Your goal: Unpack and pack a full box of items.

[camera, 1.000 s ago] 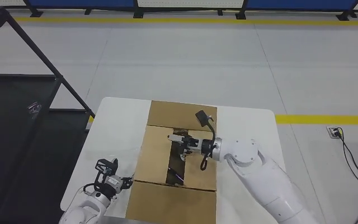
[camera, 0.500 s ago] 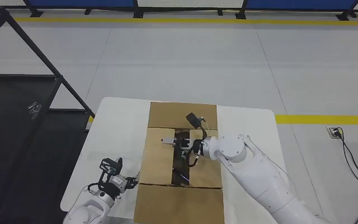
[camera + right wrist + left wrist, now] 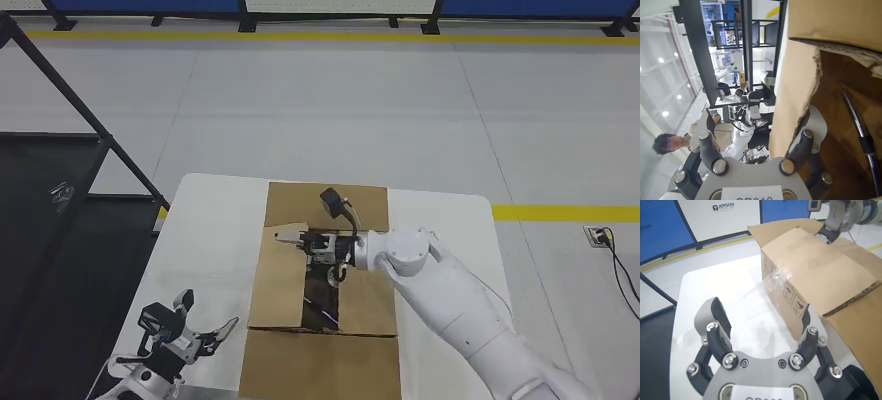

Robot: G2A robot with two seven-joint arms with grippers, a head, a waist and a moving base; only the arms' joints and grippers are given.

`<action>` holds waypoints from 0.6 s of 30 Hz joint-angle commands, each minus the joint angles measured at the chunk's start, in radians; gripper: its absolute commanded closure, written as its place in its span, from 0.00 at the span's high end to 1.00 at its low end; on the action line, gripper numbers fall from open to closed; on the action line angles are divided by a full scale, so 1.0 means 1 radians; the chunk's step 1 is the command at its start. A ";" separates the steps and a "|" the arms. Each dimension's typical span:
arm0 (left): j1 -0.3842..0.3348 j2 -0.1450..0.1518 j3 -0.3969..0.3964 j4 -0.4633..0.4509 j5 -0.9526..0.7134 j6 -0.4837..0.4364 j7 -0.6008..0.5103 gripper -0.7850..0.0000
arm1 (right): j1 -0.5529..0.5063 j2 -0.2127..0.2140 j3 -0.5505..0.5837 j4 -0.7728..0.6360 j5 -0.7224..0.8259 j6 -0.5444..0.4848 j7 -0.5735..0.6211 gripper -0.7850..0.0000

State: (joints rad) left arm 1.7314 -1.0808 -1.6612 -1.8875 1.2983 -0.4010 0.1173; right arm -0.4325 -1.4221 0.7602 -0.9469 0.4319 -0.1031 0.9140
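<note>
White worktop (image 3: 215, 230) first: over its near left corner the left end effector (image 3: 761, 308) hovers, released and empty, just beside the cardboard box (image 3: 285, 290). Farther off, the right arm reaches across the box top, its end effector (image 3: 758, 119) spread wide around a raised flap (image 3: 791, 85).

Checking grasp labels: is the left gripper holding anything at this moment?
No. The left gripper is open over the table beside the box, with nothing between the jaws.
</note>
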 commanded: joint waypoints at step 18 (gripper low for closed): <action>0.011 -0.015 0.006 -0.071 -0.166 0.092 -0.037 1.00 | 0.097 -0.151 -0.150 0.097 0.078 -0.223 -0.019 1.00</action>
State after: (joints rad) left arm 1.7440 -1.0955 -1.6476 -1.9605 1.1437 -0.3126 0.0828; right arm -0.3377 -1.5684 0.6162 -0.8595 0.5170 -0.3072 0.8898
